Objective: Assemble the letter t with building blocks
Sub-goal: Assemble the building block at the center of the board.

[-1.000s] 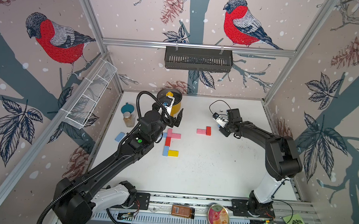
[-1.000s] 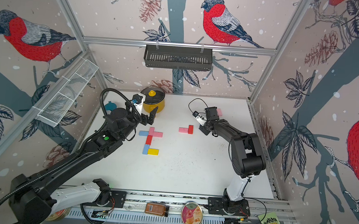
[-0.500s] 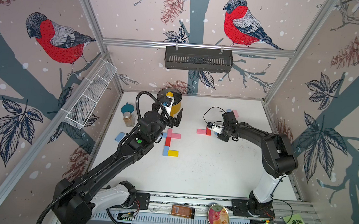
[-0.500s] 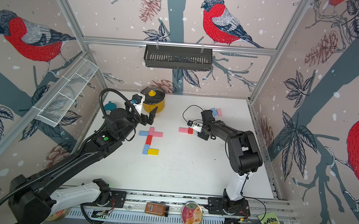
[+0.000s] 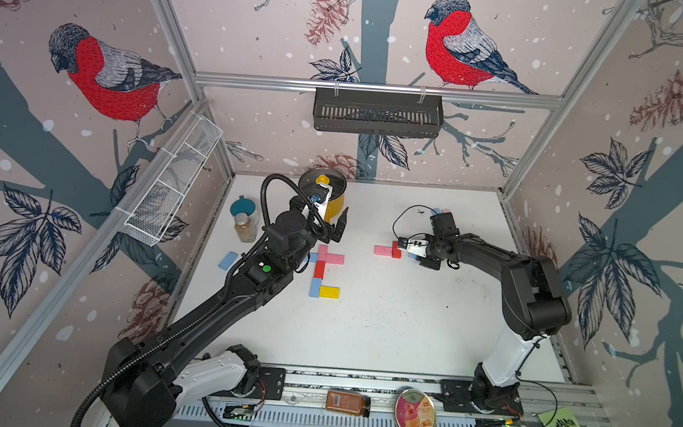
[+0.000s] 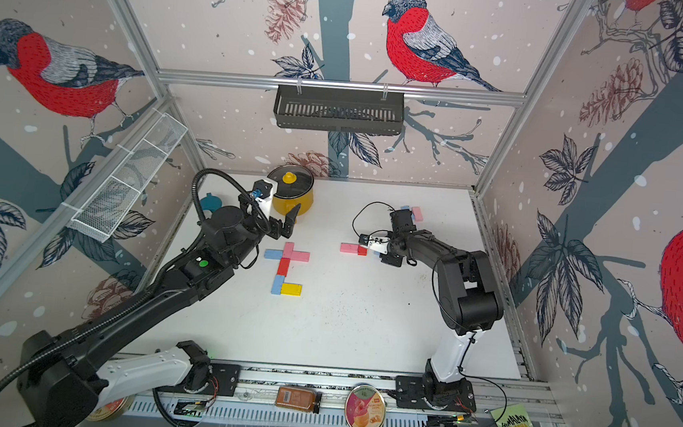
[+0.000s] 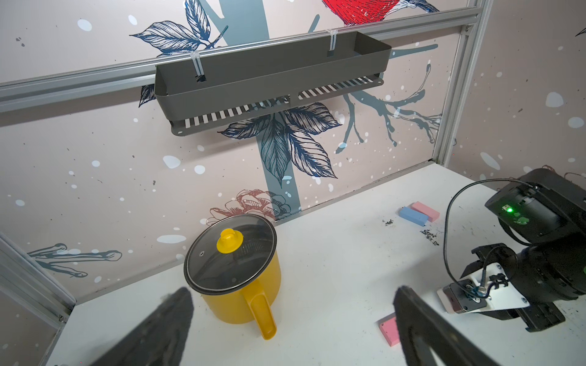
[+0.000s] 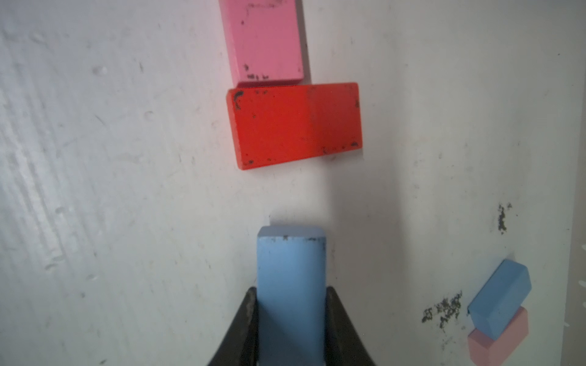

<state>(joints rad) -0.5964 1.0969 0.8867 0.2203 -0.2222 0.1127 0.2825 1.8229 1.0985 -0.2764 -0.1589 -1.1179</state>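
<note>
My right gripper [image 8: 291,290] is shut on a light blue block [image 8: 291,263], low over the table. Just ahead of it lie a red block [image 8: 295,125] and a pink block [image 8: 264,41], end to side. In both top views this gripper [image 5: 409,251] [image 6: 374,250] sits right of that pair [image 5: 382,250]. Left of centre, pink [image 5: 335,258], red [image 5: 319,269], blue [image 5: 315,287] and yellow [image 5: 329,292] blocks lie joined in a figure. My left gripper [image 5: 336,226] [image 7: 291,317] hangs open and empty above its far end.
A lidded yellow pot [image 5: 328,194] stands behind the left gripper, two jars [image 5: 245,225] to its left. A lone blue block [image 5: 227,260] lies near the left wall. A blue and pink pair [image 6: 415,213] lies at the back right.
My right wrist has swung round and come down beside the red block, still holding the blue block. The left arm has not moved.
</note>
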